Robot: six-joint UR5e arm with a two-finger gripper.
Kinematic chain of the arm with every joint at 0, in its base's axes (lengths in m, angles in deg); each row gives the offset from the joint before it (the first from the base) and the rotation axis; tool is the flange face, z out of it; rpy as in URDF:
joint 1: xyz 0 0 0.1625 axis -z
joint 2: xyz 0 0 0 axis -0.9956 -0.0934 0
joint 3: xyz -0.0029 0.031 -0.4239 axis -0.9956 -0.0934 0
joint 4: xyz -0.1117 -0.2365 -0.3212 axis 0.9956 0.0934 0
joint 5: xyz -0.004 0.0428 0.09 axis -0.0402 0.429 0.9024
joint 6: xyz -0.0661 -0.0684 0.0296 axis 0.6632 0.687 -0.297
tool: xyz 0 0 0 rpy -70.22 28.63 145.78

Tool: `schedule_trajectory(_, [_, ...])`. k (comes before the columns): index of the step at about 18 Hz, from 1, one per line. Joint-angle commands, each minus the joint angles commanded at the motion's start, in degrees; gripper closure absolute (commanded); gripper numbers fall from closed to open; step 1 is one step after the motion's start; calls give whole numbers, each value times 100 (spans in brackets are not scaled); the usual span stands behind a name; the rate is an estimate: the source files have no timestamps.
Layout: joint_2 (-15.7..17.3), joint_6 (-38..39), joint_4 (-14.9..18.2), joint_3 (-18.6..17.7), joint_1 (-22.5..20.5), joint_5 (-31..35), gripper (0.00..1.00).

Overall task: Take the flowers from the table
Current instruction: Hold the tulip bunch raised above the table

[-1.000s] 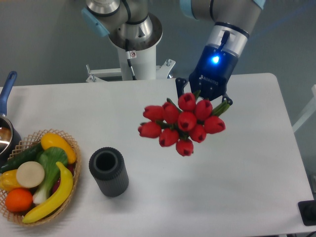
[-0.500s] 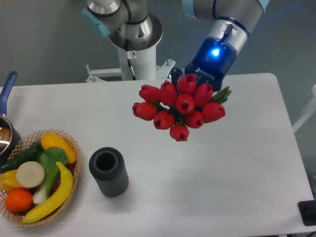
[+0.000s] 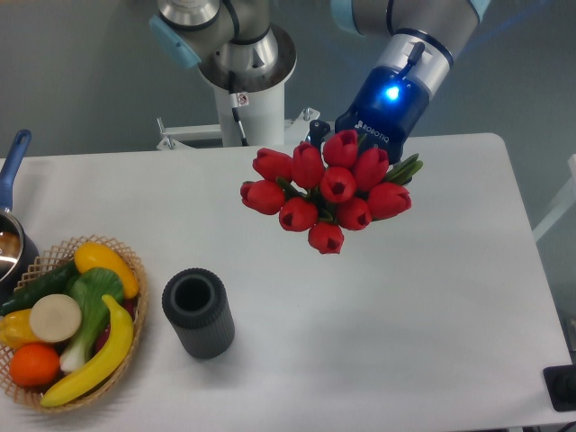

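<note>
The flowers (image 3: 326, 192), a bunch of red tulips with green leaves, hang in the air above the white table (image 3: 423, 306), heads pointing toward the camera. Their stems run back into my gripper (image 3: 364, 153), which is shut on them; its fingertips are hidden behind the blooms. The blue-lit gripper body sits just behind and above the bunch, over the table's far middle.
A dark ribbed cylinder vase (image 3: 198, 313) stands upright at the front left. A wicker basket (image 3: 135, 270) of fruit and vegetables sits at the left edge, with a pot (image 3: 11, 238) behind it. The robot base (image 3: 241, 67) rises at the back.
The bunch has risen a little higher above the table surface and shifted slightly up and left with the gripper; most of the lift came in the first half second.
</note>
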Motion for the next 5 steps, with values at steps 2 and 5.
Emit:
schedule_trajectory(2, [0,0,0,0,0,-9,79])
schedule_trajectory(5, [0,0,0,-9,-9,-35,79])
